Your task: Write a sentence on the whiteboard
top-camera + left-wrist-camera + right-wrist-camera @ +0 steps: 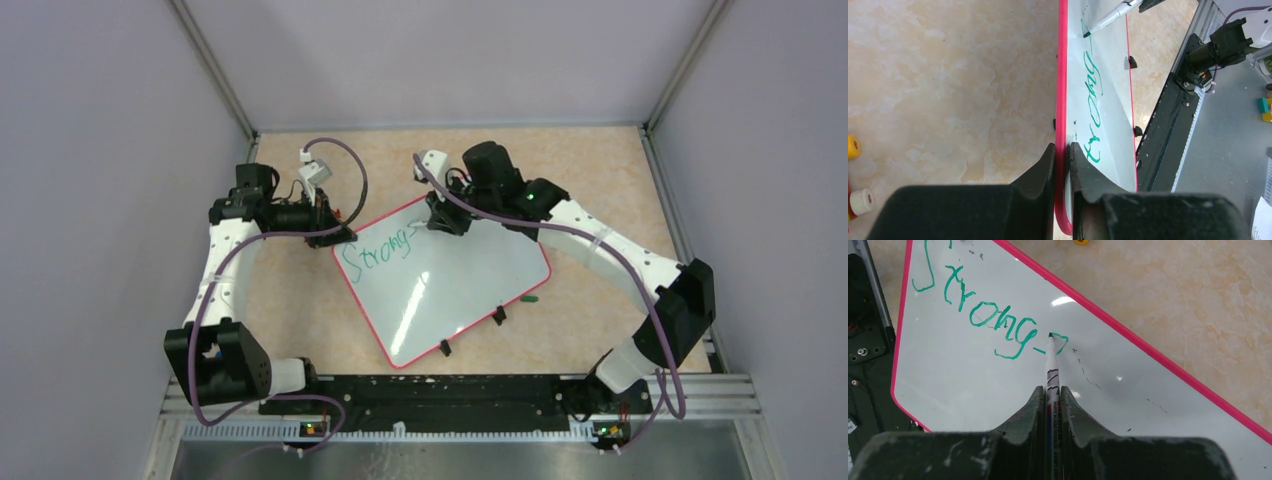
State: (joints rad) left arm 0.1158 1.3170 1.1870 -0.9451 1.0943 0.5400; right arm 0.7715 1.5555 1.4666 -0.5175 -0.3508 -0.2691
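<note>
Tan table (600, 170), with the whiteboard (440, 290) held tilted mid-table, turned at an angle, clips on its near edge. My left gripper (1063, 150) is pinched on the board's pink rim at the far-left corner, likely to stop it sliding under pen pressure. My right gripper (1050, 392) is clamped on the marker (1052, 365), whose tip touches the board just right of the "g". So far the sentence (993, 322) reads "Strong" plus a started stroke; most is not yet written.

left gripper (1062, 150) clamped on the whiteboard (1063, 75) at its 10 o'clock corner, right gripper (1050, 392) pinching a marker (1052, 365) around 12
</note>
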